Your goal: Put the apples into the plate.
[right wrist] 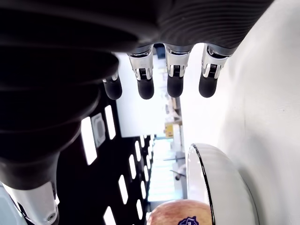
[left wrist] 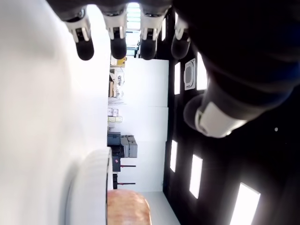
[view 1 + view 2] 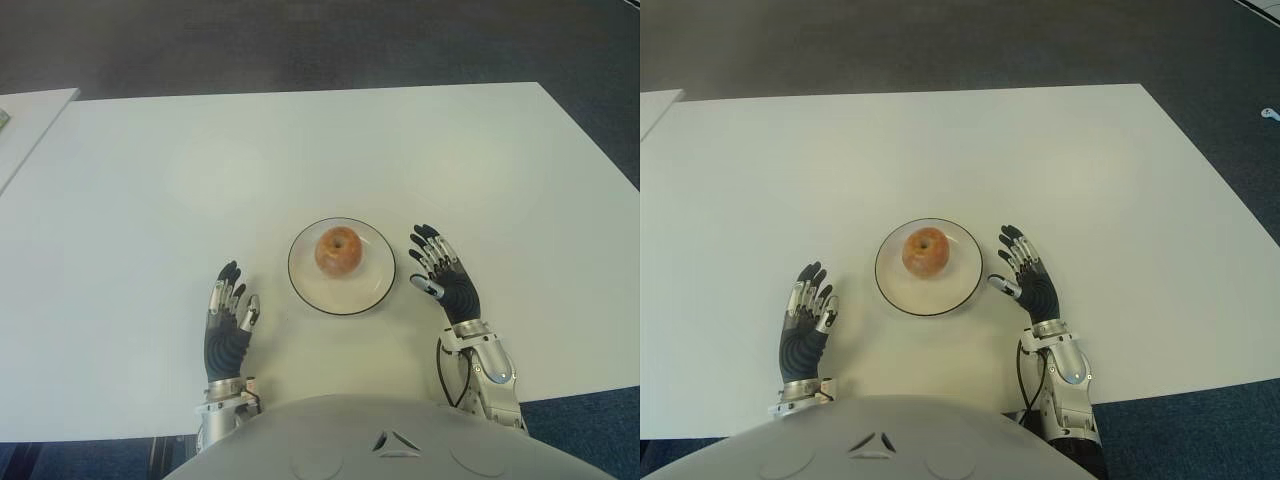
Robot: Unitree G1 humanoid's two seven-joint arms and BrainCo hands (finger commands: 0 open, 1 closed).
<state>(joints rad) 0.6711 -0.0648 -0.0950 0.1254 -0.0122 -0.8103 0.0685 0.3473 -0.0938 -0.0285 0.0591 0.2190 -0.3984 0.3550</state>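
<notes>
Left eye view: white table (image 3: 300, 140) fills most of the frame. Just below centre sits a white plate (image 3: 306, 283) with a dark rim line, one apple (image 3: 338, 250) resting inside it, toward its upper part. Left hand (image 3: 228, 318) shows lower left of the plate, well apart from it, fingers extended and loosely spread, nothing in them. Right hand (image 3: 443, 272) shows just right of the plate's rim, fingers likewise straight and fanned, holding nothing. No other apple anywhere on the table here.

Right eye view: same layout, shifted a little left in the frame. Apple upright in the plate, stem dimple up. Both hands flank the plate, empty.

Left wrist view: four fingertips (image 2: 85, 47) hang straight along the upper edge, thumb off to the right, nothing between them. Plate edge and a slice of apple at the bottom of the frame.

Right wrist view: fingertips (image 1: 146, 88) extended in a row, uncurled, empty. Plate rim and apple top, with a small sticker, at the lower right.

Judgement: the one visible apple is already in the plate; nothing appears left to move, so the task looks complete.
</notes>
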